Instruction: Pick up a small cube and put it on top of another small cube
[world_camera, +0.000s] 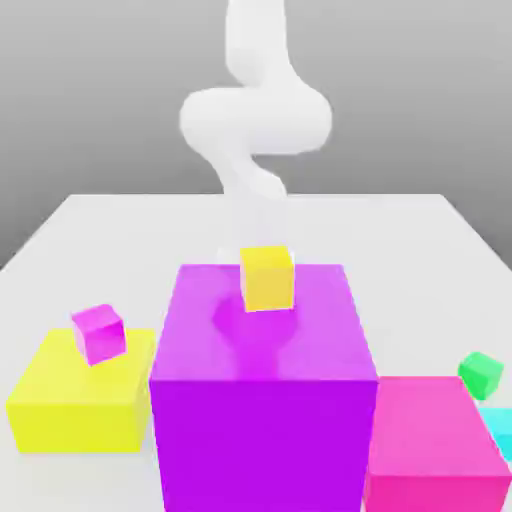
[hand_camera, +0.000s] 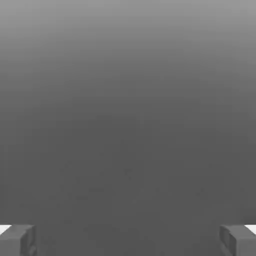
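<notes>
Grey background and a pale white table (world_camera: 420, 230) make the scene in the exterior view. On the table we see a large purple block (world_camera: 262, 400) in the middle, near to the camera. On its top face sits the small yellow cube (world_camera: 267, 277), upright, towards the back edge. Behind this block the white arm (world_camera: 255, 120) rises up, and its lower part is hidden by the block and the cube. At the exterior view's left stands a large yellow block (world_camera: 75, 400), and a small magenta cube (world_camera: 98, 333) rests on its top, turned a little. At the exterior view's right stands a large pink block (world_camera: 430, 450), touching or just beside the purple one. Behind it we see a small green cube (world_camera: 481, 373). The small cyan cube (world_camera: 499, 425) shows only partly at the picture's edge, beside the pink block and near the green cube.

In the hand view we see the gripper (hand_camera: 128, 240) before a plain grey ground. Its two grey fingertips (hand_camera: 17, 240) stand far apart at the two sides, wide open, and nothing is between them.
</notes>
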